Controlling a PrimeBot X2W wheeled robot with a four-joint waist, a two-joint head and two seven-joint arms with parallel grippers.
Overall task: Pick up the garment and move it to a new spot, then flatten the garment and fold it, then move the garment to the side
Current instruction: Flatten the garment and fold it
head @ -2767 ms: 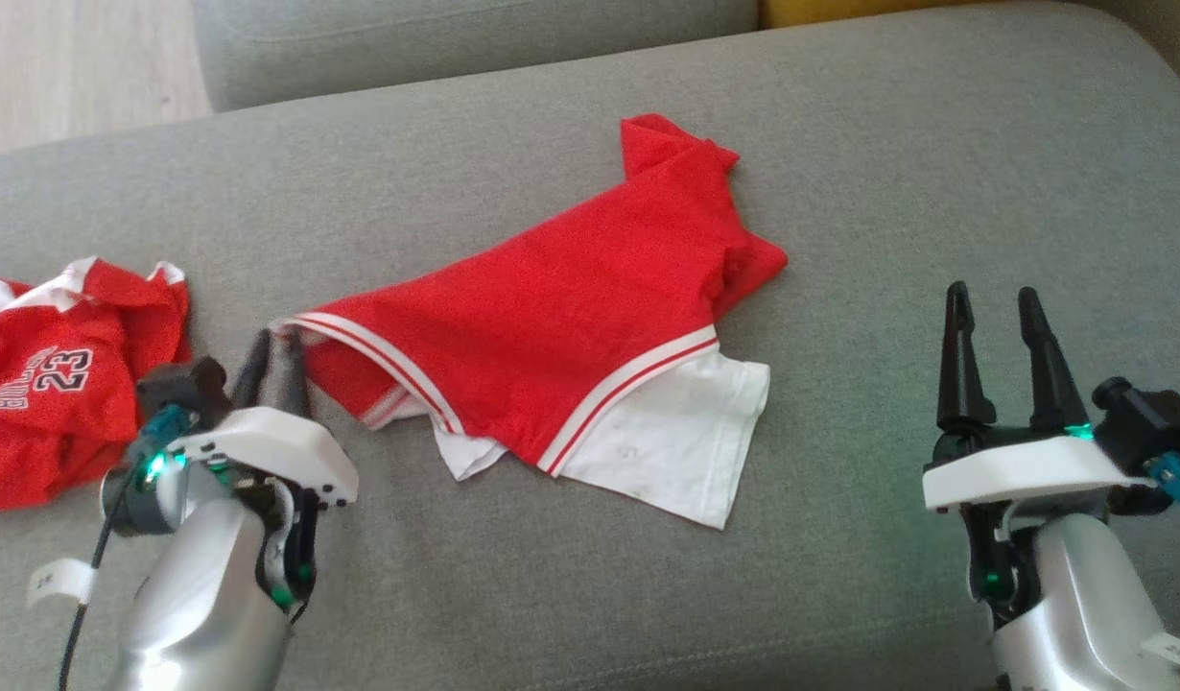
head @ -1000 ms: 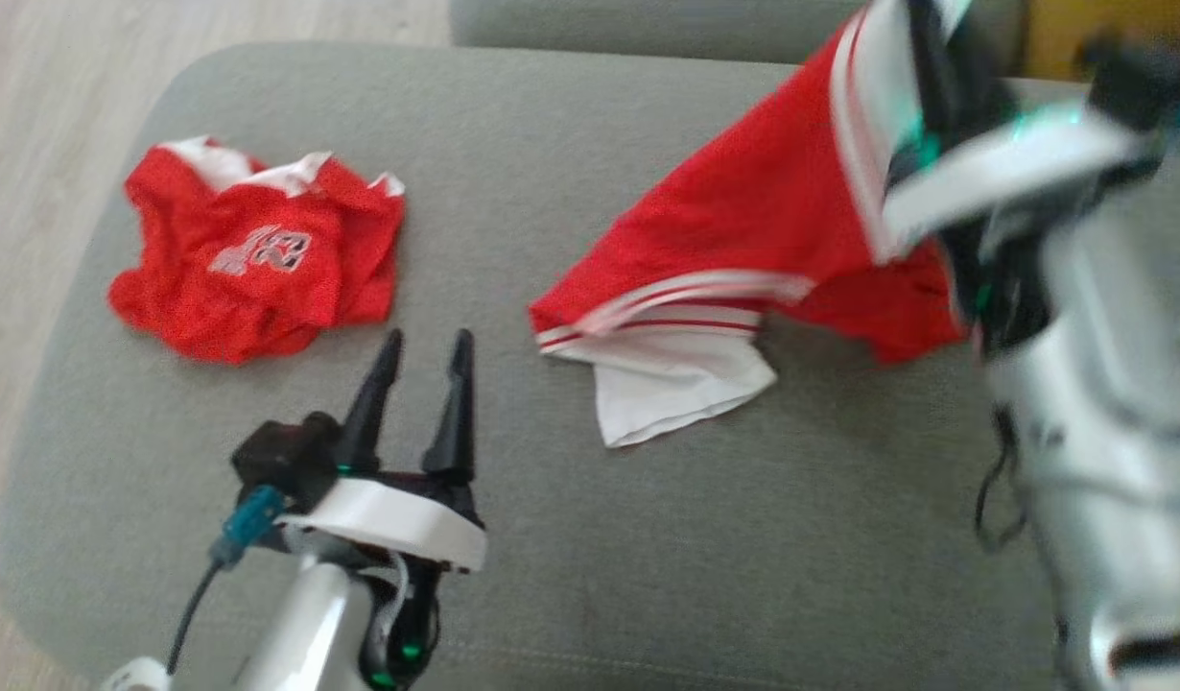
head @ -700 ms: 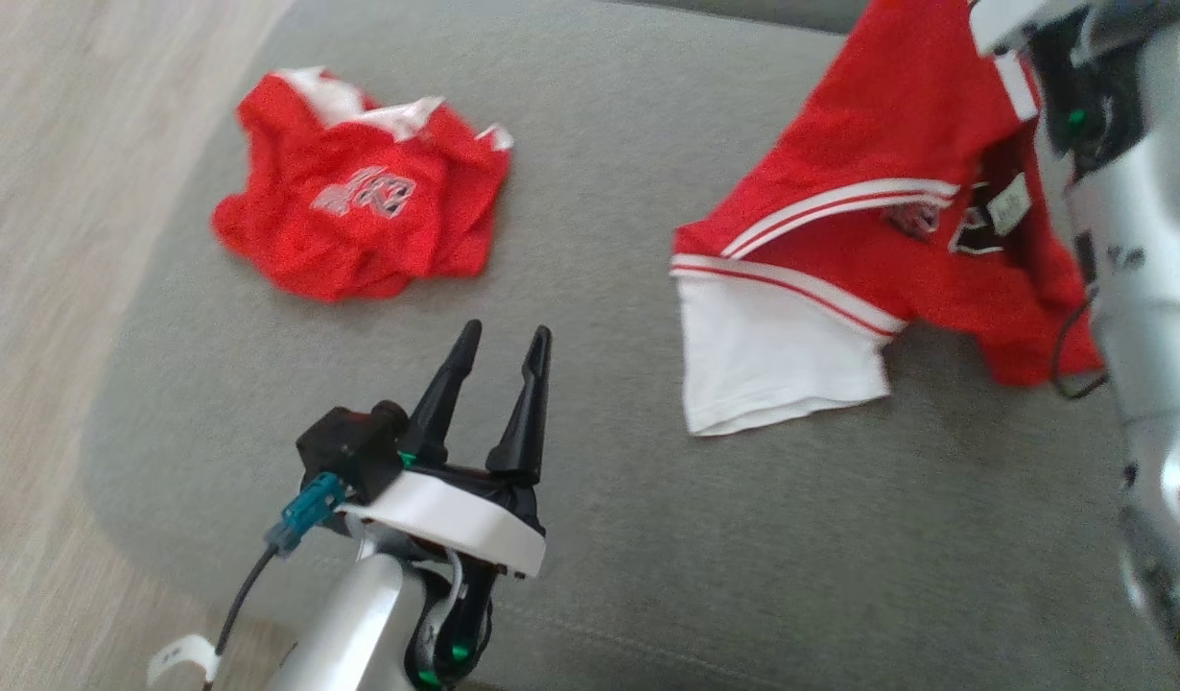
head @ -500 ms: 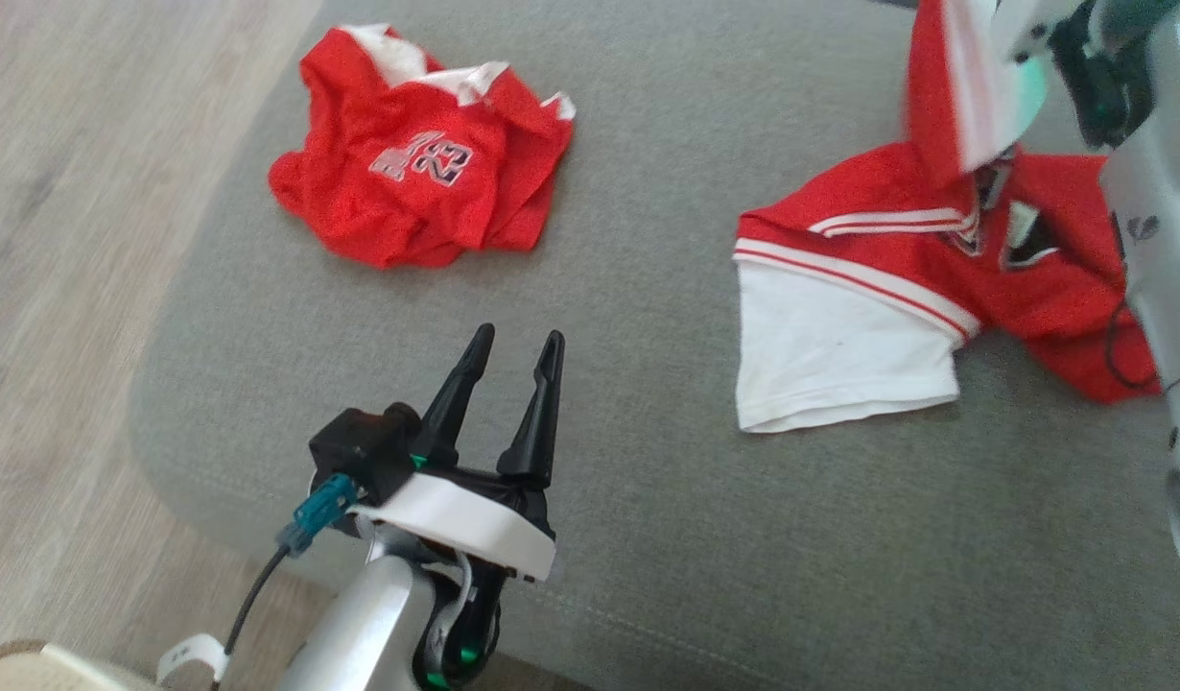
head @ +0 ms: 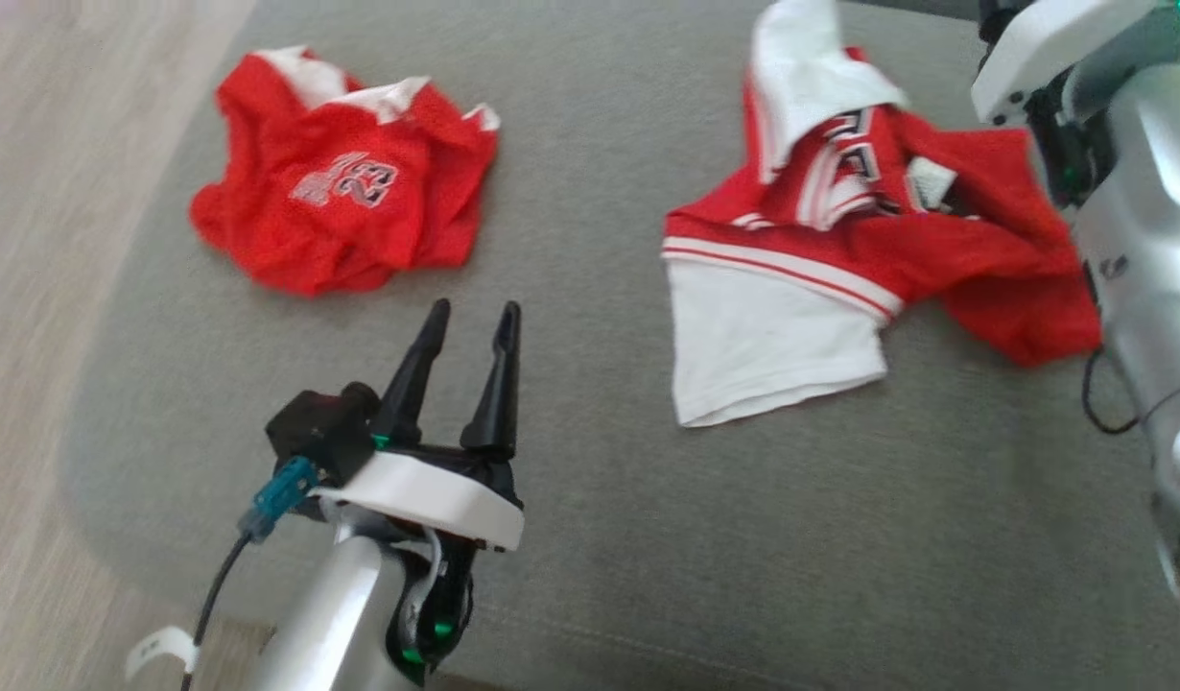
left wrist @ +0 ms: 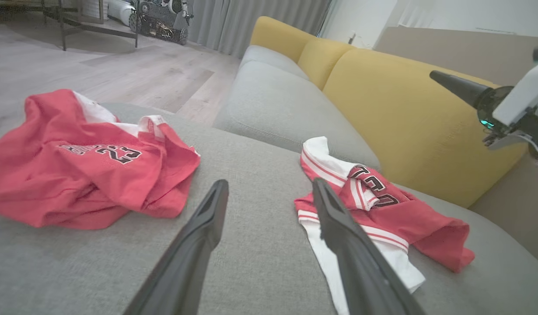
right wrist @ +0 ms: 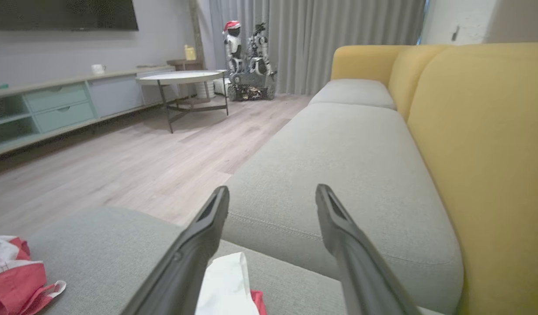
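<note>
A: garment status?

B: garment is down on the grey sofa seat, right of centre in the head view; crumpled, not flat; white panel lies toward the robot, red body bunched behind it; one white flap with striped trim sticks up at the far end; dark lettering partly visible in the folds.

A: tools?

B: right tool has its fingers spread wide, nothing between them; it sits raised over the garment's far end; a white fold of the garment shows just below its fingers, not pinched; left tool is spread just as wide and empty; it hovers over bare cushion nearer the robot, between the two shirts, touching neither.

A: what else is on the seat?

B: second red jersey, "23" on it, heaped near the seat's left edge; well apart from the garment; wood floor beyond that edge; yellow backrest behind the garment in the left wrist view.
</note>
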